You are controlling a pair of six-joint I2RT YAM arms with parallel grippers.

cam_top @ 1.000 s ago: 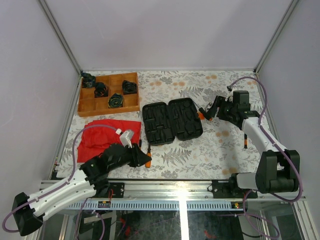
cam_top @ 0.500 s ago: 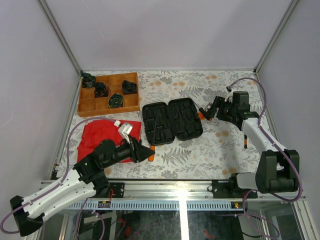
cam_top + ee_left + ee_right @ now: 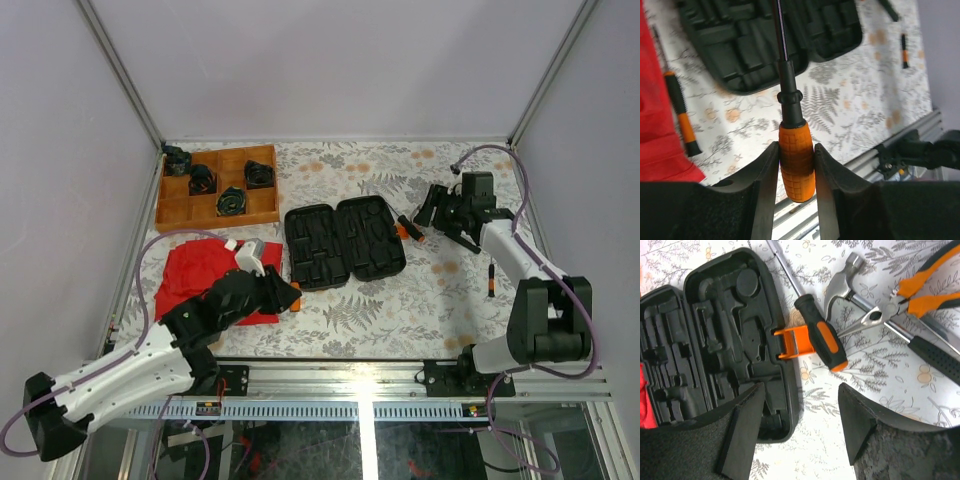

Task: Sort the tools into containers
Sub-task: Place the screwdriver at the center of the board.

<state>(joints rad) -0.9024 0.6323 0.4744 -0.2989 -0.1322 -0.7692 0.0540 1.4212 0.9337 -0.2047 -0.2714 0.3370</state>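
My left gripper (image 3: 796, 150) is shut on the orange handle of a screwdriver (image 3: 791, 135), whose metal shaft points at the open black case (image 3: 745, 50). In the top view this gripper (image 3: 285, 293) hovers just in front of the case's (image 3: 345, 240) left half. A second orange-and-black screwdriver (image 3: 680, 112) lies on the table beside the red cloth. My right gripper (image 3: 802, 410) is open and empty over the case's (image 3: 730, 340) right edge, near its orange latch (image 3: 795, 342). A stubby screwdriver (image 3: 822, 340), a hammer (image 3: 845, 280) and orange-handled pliers (image 3: 910, 295) lie just beyond it.
A wooden tray (image 3: 170, 212) holding several dark parts stands at the back left. A red cloth (image 3: 195, 270) lies in front of it, beside my left arm. A small screwdriver (image 3: 492, 280) lies alone at the right. Metal frame rails border the table.
My left gripper has risen and shifted slightly back toward the case with the screwdriver in it. My right gripper has barely moved.
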